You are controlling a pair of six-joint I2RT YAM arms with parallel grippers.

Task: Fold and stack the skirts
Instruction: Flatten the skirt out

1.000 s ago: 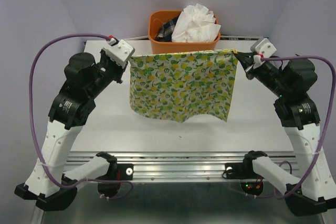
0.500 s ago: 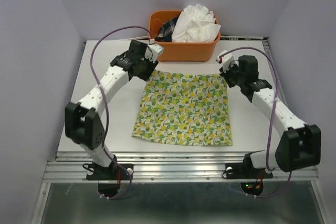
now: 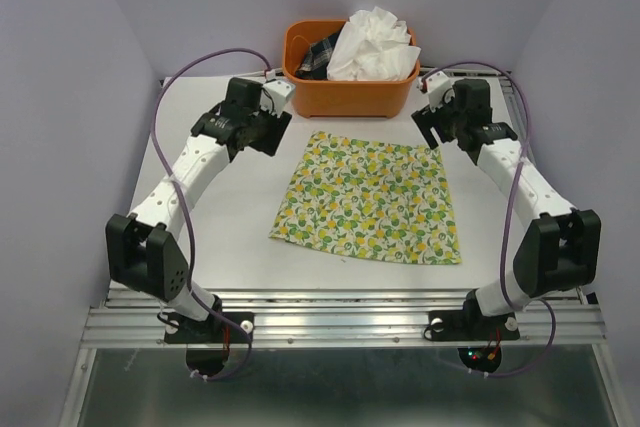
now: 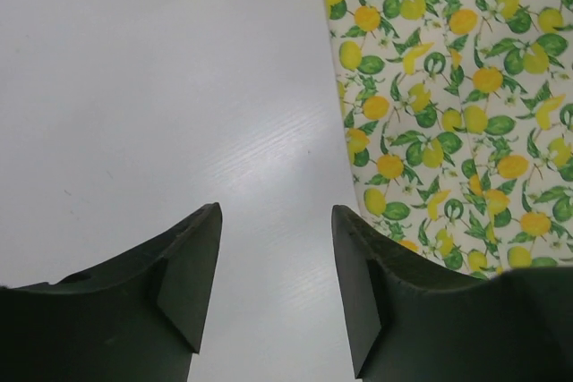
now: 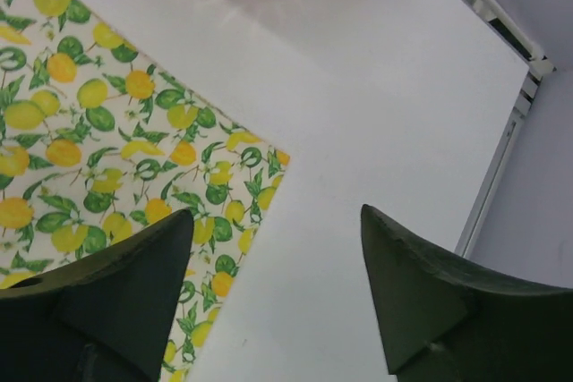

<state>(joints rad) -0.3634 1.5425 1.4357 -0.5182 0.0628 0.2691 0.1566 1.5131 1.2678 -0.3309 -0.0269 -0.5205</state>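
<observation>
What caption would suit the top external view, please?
Lemon-print white cloth skirt spread flat on the white table, left gripper and right gripper open beside its far corners.

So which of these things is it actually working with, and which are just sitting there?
Part of the job: lemon-print skirt, spread flat on the table.
Just there: crinkly white skirt, in the orange basket; orange basket; table.

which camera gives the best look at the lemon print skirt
The top external view: the whole lemon print skirt lies spread flat on the table, all four corners visible. The left wrist view catches only one edge strip of it; the right wrist view shows just one corner.
</observation>
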